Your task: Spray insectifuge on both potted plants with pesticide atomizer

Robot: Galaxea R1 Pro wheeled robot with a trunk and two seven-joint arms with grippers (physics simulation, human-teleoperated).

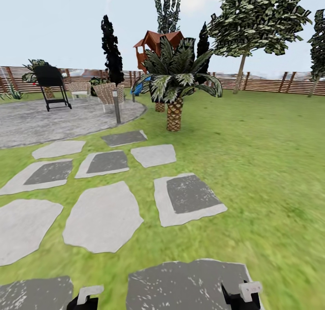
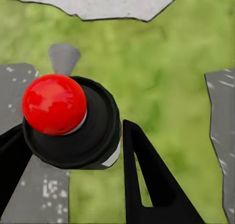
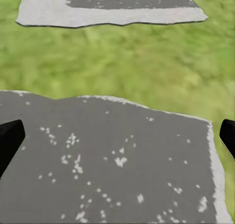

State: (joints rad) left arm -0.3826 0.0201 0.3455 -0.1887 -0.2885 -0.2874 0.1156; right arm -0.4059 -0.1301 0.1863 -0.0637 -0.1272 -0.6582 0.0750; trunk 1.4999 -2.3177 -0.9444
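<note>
Green lawn (image 1: 253, 174) with grey stepping stones (image 1: 103, 219) stretches toward a palm (image 1: 175, 86) and wooden fence (image 1: 271, 82). The left claw (image 2: 73, 150) grips the pesticide atomizer (image 2: 68, 121), red top showing. The right claw (image 3: 117, 136) hangs open. No potted plants visible; finding them likely comes next.

Bright even daylight, slight blur
</note>
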